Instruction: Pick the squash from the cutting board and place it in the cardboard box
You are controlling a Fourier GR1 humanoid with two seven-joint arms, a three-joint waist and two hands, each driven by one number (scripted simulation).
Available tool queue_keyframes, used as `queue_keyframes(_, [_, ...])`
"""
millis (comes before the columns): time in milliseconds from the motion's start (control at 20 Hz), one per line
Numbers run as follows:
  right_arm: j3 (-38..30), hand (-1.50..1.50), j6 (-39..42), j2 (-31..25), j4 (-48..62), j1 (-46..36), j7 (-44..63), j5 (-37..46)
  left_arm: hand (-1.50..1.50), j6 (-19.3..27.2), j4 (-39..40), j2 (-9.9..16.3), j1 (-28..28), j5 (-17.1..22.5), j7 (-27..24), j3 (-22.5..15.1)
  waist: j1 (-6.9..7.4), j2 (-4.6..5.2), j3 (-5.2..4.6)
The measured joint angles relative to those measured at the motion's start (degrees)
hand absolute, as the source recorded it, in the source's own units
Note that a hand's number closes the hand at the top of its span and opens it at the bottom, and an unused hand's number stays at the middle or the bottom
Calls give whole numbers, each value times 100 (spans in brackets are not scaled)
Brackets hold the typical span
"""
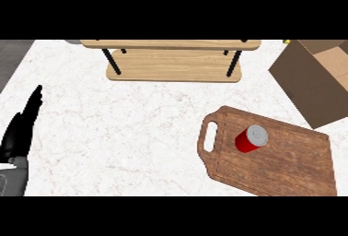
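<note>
1. Resting at the view's left edge: left hand [19, 133], black, fingers straight and together, pointing up the counter, holding nothing, touching no object. Grey forearm below it at the lower left corner.
2. On the cutting board [292, 166]: red can [249, 139], a short cylinder standing upright, its round silver-grey lid facing up. Sits on the board's upper left part, just right of the handle slot [210, 137]. Smooth red wall, no lettering legible.
3. Cutting board: dark brown wood, streaky visible grain, rounded corners, rectangular, turned at an angle, elongated rounded slot cut through its left end. Lower right part runs out of view.
4. Standing at the upper right: cardboard box [314, 80], plain tan-brown, matte, open at the top with lighter flaps showing, partly cut off by the right edge. Near the board's far corner, can well apart from it. No print readable.
5. Spanning the top centre: wooden shelf [173, 69], pale light-grained planks in two tiers, thin black round legs between them.
6. Underlying everything: counter [122, 129], white marble-like, faint grey veins, smooth. Darker grey strip at the far left top corner.
</note>
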Motion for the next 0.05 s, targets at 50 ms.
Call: queue_keyframes(50, [13, -150, 88, -36, 1, 101, -52, 13, 0, -1, 20, -4, 18, 7, -38, 7, -1, 0, 0])
